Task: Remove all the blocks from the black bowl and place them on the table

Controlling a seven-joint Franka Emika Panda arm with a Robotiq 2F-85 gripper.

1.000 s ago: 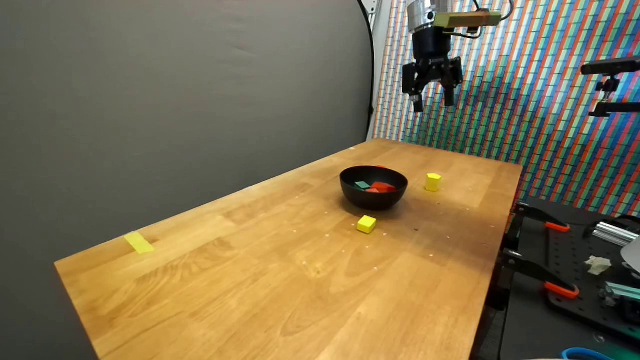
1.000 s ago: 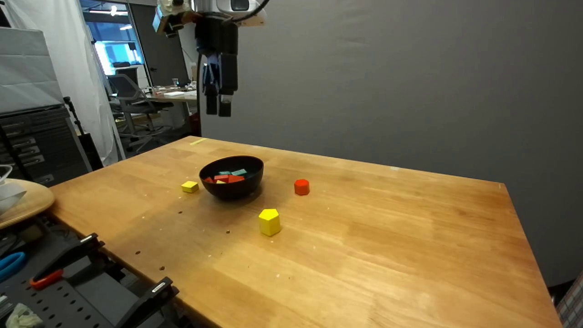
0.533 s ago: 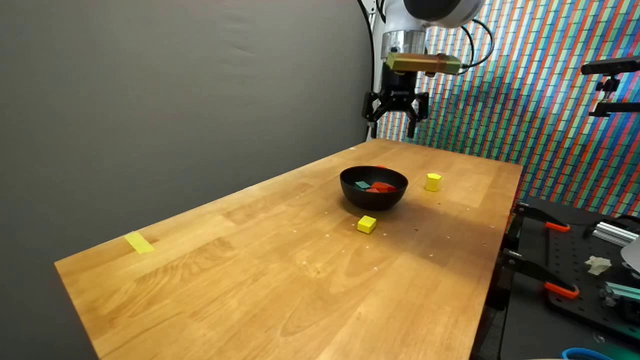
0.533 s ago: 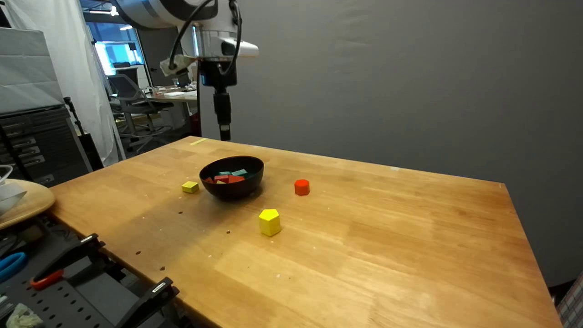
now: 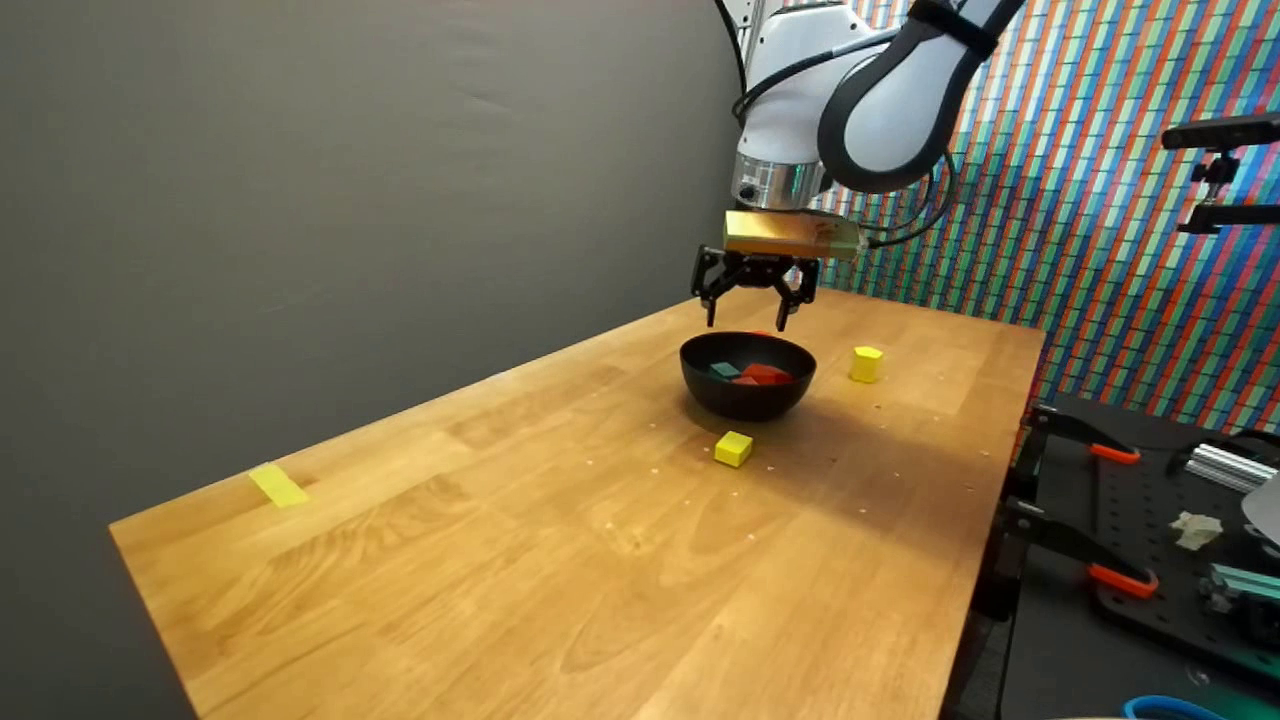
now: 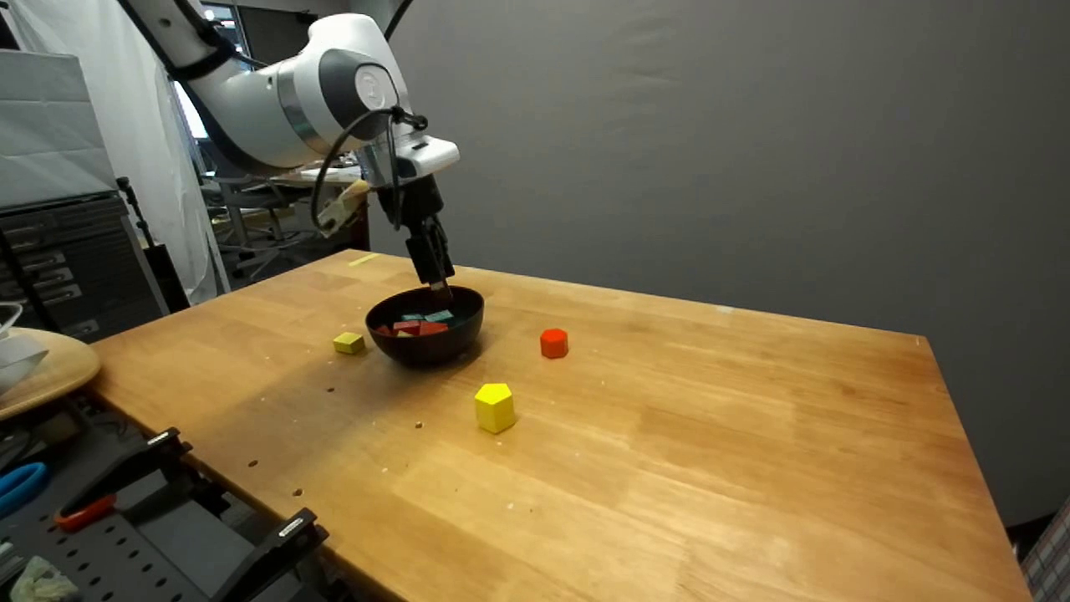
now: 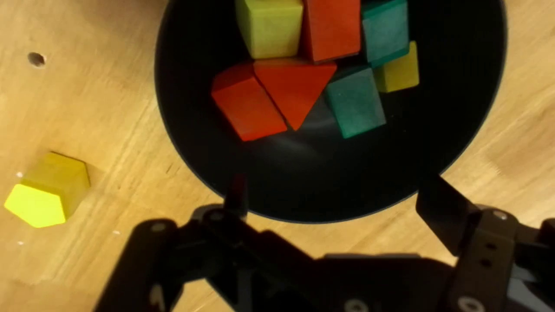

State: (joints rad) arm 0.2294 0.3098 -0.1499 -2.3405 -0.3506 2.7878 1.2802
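The black bowl stands on the wood-grain table. In the wrist view it holds several blocks: a red triangular block, two other red blocks, two green ones such as the green block, and two yellow ones including a yellow block. Outside it, a yellow pentagonal block, a flat yellow block and a red hexagonal block rest on the tabletop. My gripper is open above the bowl's rim, its fingers spread wide with nothing between them.
Yellow tape is stuck near the table's corner. Black clamps with orange handles grip the table's edge beside a dark side bench. A round wooden board sits at that side. A grey backdrop rises behind the table.
My gripper has come down from high over the table to just above the bowl, staying open. The bowl and the blocks have not moved.
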